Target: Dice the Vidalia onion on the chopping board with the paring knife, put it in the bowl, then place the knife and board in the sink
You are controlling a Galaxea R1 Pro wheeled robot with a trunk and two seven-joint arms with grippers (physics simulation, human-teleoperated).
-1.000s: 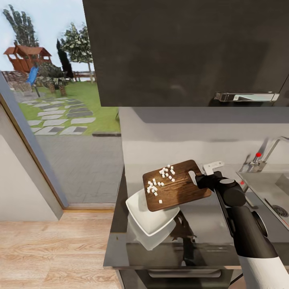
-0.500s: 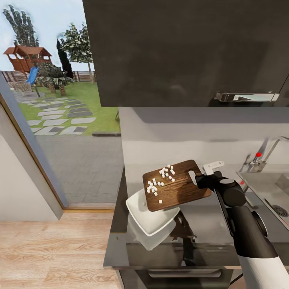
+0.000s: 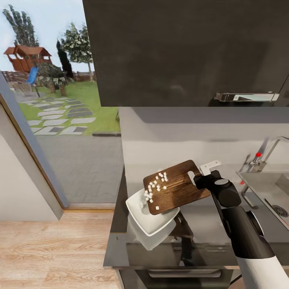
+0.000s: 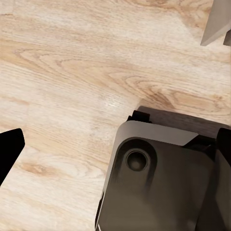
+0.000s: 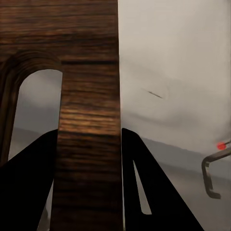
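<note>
Readable text: none in any view.
Board (image 3: 176, 186): plain wood grain, no mark or brand.
Bowl (image 3: 138, 208): plain white, no print.
Cabinet (image 3: 184, 52): bare black door, no label.
Tap (image 3: 261, 154): a red dot only, no letters or numbers.
Right arm (image 3: 241, 224): no logo or number legible.

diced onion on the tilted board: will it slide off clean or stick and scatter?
Likely slides freely: the diced onion is loose small cubes bunched near the low edge of the chopping board, held tilted over the bowl by the right gripper. Probably light and bouncy, so some may miss the bowl. One cube lies apart, so expect stragglers.
</note>
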